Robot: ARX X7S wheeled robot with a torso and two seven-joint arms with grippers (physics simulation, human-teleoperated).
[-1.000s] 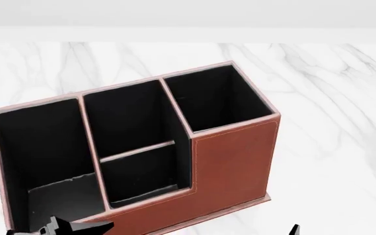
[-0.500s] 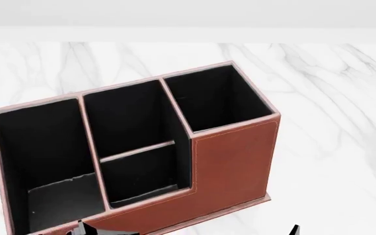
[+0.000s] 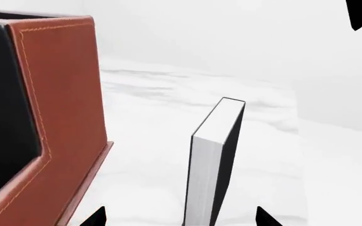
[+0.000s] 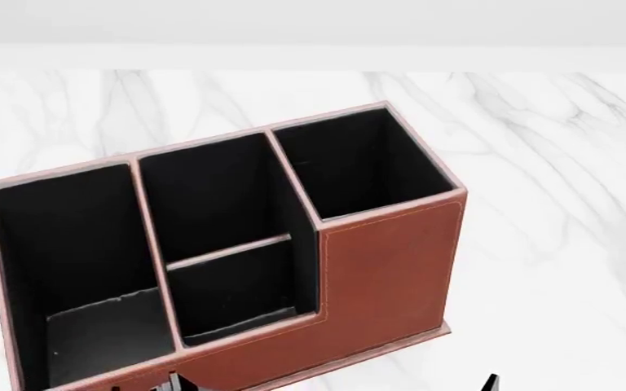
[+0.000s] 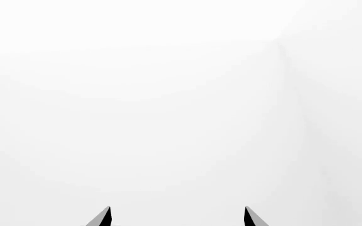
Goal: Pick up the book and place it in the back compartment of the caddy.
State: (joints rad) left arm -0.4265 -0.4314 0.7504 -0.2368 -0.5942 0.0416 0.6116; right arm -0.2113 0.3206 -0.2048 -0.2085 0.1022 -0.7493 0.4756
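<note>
The left gripper (image 3: 179, 219) had its jaws apart, still short of the upright book (image 3: 214, 165), so an off-center squeeze could've tipped it toward the caddy (image 3: 55, 117); right gripper (image 5: 176, 217) sat spread and empty.

The head camera looks down from close above on the reddish-brown leather-look caddy (image 4: 384, 269) on the white marble table (image 4: 553, 163). The left wrist camera sits low, close beside that same caddy (image 3: 61, 103) — both views share it. The right wrist camera faces only blank white.
</note>
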